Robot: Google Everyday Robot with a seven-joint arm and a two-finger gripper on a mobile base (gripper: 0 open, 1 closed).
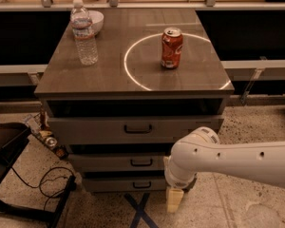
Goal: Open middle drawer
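Gripper (175, 201) low near the floor, pointing down, just right of the lowest drawer (116, 185) — released. White arm (228, 159) covers the right end of the middle drawer (109, 163), second of three under the top drawer (90, 127) — its handle (141, 162) is apart from the gripper. Soda can (172, 47) and water bottle (84, 32) stand on the cabinet top (133, 80).
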